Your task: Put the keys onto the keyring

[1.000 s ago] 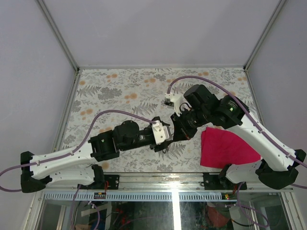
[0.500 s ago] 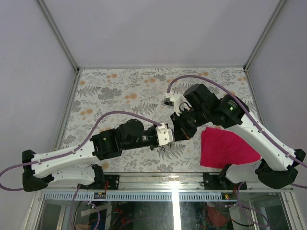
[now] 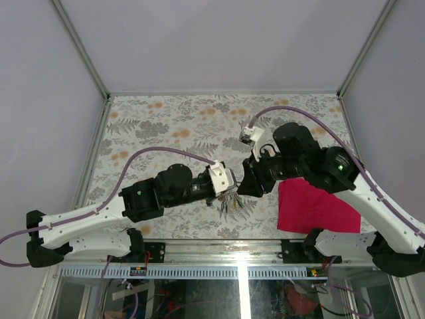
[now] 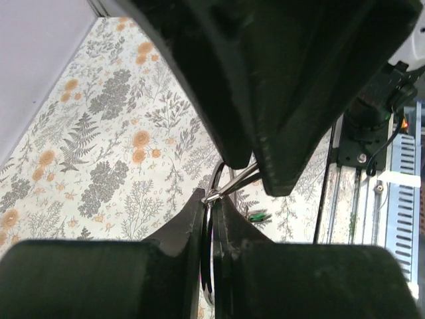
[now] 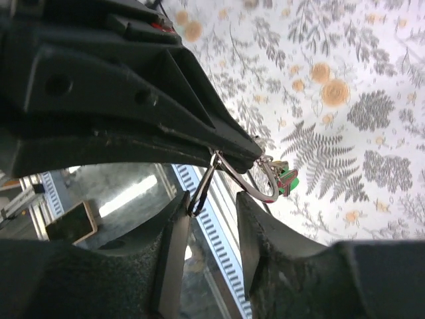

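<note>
Left gripper (image 4: 211,207): clamped tight on the keyring (image 5: 204,183).
Keyring: edge-on, in line with the left fingers, jutting past their tips.
Green key (image 5: 287,181): hangs from the ring just beyond those tips; heading unclear.
Right gripper (image 5: 212,209): jaws parted, ring's rim between them.
Red cloth (image 3: 312,206): flat, beside the right gripper.

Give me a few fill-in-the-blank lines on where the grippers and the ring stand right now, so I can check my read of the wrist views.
1. The left gripper is shut on the ___.
2. The keys showing in the right wrist view have red and ___ heads.
3. The right gripper has its jaws ___.
4. The cloth lying beside the right arm is ___.

Missing words: keyring; green; open; red.
</note>
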Robot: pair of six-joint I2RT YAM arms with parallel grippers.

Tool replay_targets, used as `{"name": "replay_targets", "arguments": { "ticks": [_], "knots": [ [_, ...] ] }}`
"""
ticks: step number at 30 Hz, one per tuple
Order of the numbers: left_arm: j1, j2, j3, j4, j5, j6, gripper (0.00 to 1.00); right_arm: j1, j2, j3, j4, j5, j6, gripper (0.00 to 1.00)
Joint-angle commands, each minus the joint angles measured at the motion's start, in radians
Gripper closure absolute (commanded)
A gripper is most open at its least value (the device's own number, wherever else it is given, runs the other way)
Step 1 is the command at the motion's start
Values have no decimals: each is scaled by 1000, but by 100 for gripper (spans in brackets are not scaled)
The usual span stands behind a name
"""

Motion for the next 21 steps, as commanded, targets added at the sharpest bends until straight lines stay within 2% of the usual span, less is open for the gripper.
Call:
{"name": "replay_targets", "arguments": {
  "ticks": [1, 11, 15, 21],
  "knots": [
    [4, -52, -16, 151, -39, -101, 100, -2, -120, -95, 259, 60, 44, 58],
    [4, -73, -61, 227, -113, -202, 100, -2, -385, -426, 764, 199, 158, 53],
    [3, -71, -62, 232, -134, -216, 100, -1, -405, -470, 819, 234, 227, 52],
    [4, -64, -60, 229, -143, -219, 100, -2, -376, -470, 827, 175, 278, 52]
  ]
}}
